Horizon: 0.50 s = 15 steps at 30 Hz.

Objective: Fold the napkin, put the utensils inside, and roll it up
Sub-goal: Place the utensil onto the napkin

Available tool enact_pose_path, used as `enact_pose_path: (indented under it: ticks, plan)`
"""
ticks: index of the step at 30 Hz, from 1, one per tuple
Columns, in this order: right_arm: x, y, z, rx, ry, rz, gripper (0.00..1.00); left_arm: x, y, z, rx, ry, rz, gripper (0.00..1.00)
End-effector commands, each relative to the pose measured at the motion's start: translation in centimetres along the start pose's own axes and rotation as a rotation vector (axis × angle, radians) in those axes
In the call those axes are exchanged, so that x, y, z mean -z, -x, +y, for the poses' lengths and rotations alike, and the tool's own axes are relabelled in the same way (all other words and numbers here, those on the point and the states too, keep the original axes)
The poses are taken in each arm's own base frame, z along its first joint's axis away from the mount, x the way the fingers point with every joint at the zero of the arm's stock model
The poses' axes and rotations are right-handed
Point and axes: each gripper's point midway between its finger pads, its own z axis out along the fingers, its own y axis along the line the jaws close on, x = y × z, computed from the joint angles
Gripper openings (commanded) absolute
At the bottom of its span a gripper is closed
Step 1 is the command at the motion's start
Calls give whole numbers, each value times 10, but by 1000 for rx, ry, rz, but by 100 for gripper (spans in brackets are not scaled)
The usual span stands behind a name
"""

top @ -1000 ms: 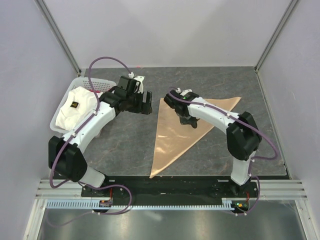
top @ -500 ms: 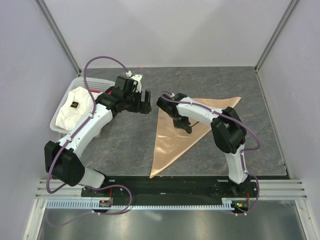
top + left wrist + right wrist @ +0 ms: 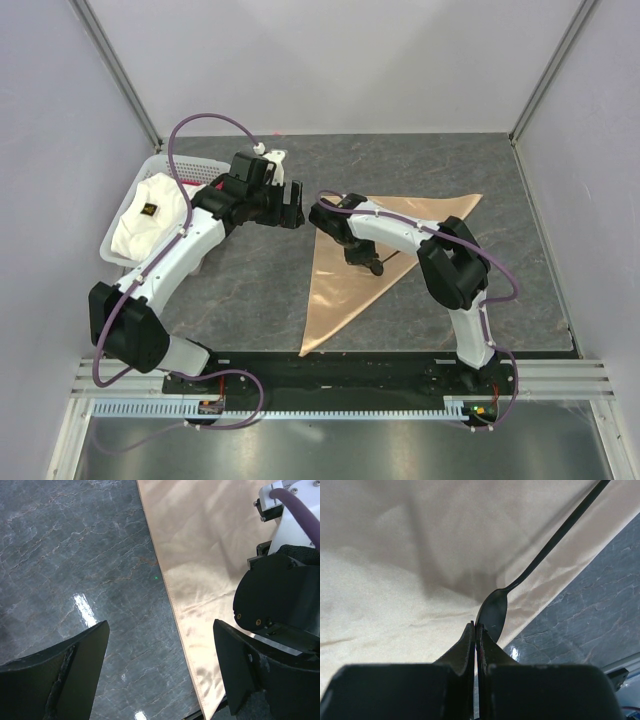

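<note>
Since the napkin lies folded to a flat triangle on the table, it serves as the mark for all else; thin, limp, slightly glossy cloth, likely to slide and ruck on the smooth stone-look top, so judged best pinched at a corner or along an edge, never mid-sheet; spoon rests on the napkin close to its right slanted edge, bowl toward the right gripper, handle running away across the cloth; light, stiff, slick, probably easiest taken by the thin handle; right gripper's fingers pressed tight together, tips at the rim of the bowl, touching or just beside, a hold on it not proven; left gripper spread wide, holding nothing, hovering just off the napkin's long left edge near its far corner; bare table left of the napkin and on its near side gives room to roll; basket with white cloth sits well left of the napkin.
</note>
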Motion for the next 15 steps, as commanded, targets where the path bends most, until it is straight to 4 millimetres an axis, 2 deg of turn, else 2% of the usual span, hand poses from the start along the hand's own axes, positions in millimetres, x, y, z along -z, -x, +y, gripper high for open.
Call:
enact_pose_path:
  ticks: [1,9,15]
  plan:
    - [1,-4,-8,-8,-39,-5,0,12,17,-8,-8,-39,-76,92]
    - [-1,-4,-4,-9,-30,-2,0,12,16,-10,-9,-46,-75,92]
    - [-9,-12,1,3,-25,30,0,11,15,-10,-7,-51,-70,92]
